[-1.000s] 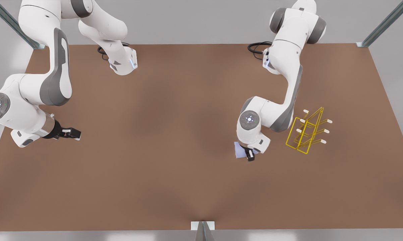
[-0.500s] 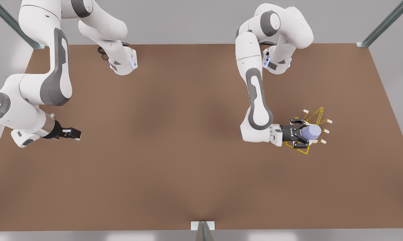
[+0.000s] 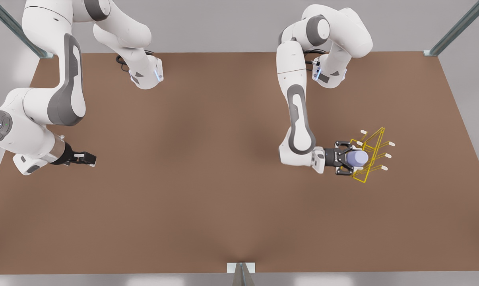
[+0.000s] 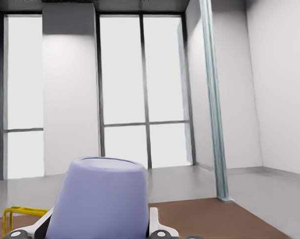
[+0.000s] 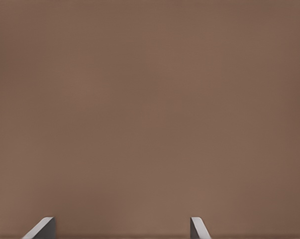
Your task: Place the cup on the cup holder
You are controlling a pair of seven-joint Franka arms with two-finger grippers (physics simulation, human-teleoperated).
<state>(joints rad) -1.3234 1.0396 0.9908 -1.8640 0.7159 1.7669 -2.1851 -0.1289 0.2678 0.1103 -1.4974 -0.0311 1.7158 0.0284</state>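
The pale lavender-blue cup (image 3: 358, 158) is upside down in my left gripper (image 3: 350, 158), which is shut on it at the front view's right. It hangs at the left side of the yellow wire cup holder (image 3: 361, 179), among the white-capped prongs. Whether it touches a prong I cannot tell. The left wrist view has the cup (image 4: 102, 199) between the fingers, with a corner of the cup holder (image 4: 20, 211) beside it. My right gripper (image 3: 89, 159) waits open low over the table at the front view's left, its fingertips (image 5: 43, 228) apart above bare table.
The brown table (image 3: 207, 167) spreads wide between the two arms. Both arm bases stand at its far edge. A metal post (image 3: 241, 274) rises at the near edge and slanted frame struts (image 3: 458, 28) at the far corners.
My left arm swung from the table over to the cup holder with the cup in its grip, turning it upside down, then drew back slightly toward the front view's left. The right arm stayed still.
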